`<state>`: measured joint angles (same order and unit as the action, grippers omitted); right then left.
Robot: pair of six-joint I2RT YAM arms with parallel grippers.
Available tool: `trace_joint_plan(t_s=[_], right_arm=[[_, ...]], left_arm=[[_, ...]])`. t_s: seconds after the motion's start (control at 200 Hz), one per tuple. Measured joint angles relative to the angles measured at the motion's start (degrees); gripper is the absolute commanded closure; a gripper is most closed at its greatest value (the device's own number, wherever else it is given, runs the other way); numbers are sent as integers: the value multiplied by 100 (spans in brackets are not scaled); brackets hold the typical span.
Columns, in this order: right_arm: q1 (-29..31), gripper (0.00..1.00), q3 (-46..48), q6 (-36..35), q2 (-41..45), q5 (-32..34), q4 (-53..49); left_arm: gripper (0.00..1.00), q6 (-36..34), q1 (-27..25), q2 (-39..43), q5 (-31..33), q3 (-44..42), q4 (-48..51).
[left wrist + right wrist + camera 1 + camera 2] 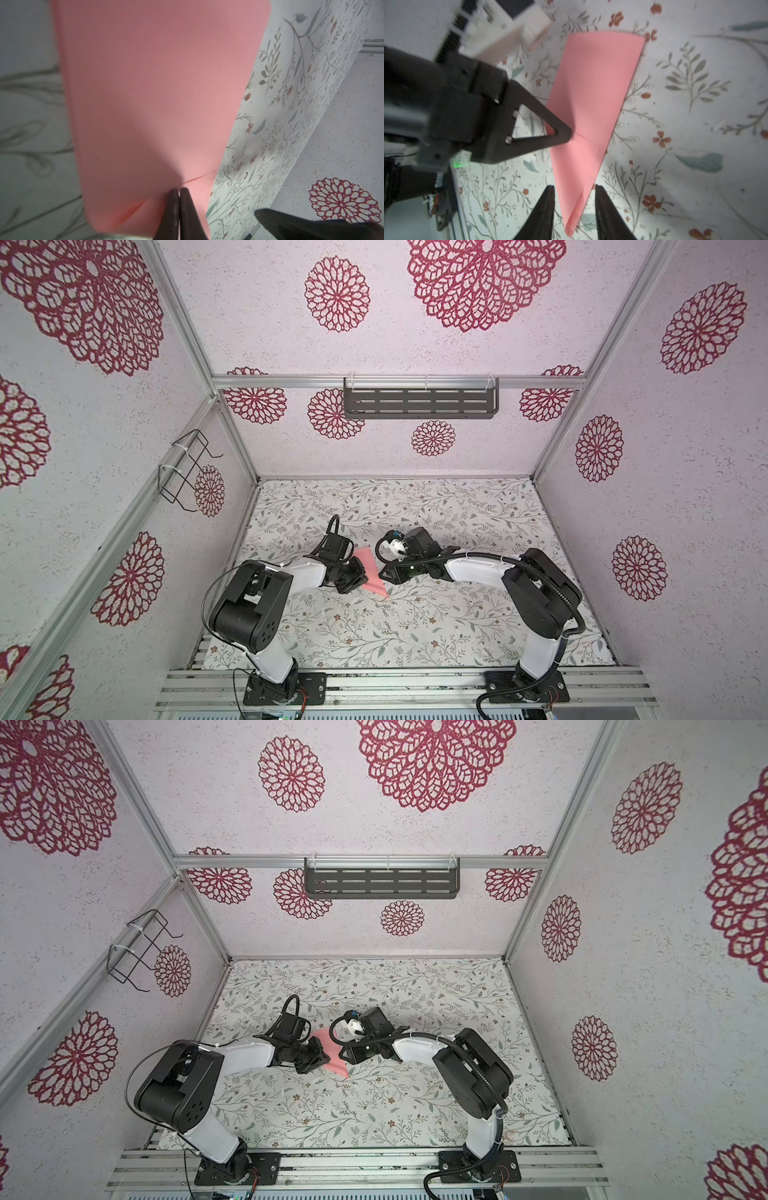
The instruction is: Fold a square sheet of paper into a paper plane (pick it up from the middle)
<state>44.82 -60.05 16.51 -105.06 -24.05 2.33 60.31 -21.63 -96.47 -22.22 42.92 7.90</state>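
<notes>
The salmon-pink paper plane is a slim pointed dart in the middle of the floral table, between my two grippers. My left gripper is shut, its fingertips on the middle of the paper. In the left wrist view the two fingers meet on the paper where a crease ends. In the right wrist view the left finger's tip touches the middle of the dart. My right gripper stands open, one finger on either side of the dart's pointed nose.
A dark slotted shelf hangs on the back wall and a wire basket on the left wall. The floral table cover ends at an aluminium rail in front, where both arm bases are bolted. Patterned walls enclose three sides.
</notes>
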Motion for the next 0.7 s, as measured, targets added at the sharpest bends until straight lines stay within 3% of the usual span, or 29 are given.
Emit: trace_joint_plan(t_s=[0.24,0.415,0.7], right_arm=[[223,50,92,-595,-39,245,-83],[278,49,-66,-894,-243,339,-157],[304,60,-223,-1091,-439,402,-258]], left_arm=[[90,79,0,0,31,11,-92],[89,107,0,0,31,11,-125],[89,127,0,0,31,11,-125]])
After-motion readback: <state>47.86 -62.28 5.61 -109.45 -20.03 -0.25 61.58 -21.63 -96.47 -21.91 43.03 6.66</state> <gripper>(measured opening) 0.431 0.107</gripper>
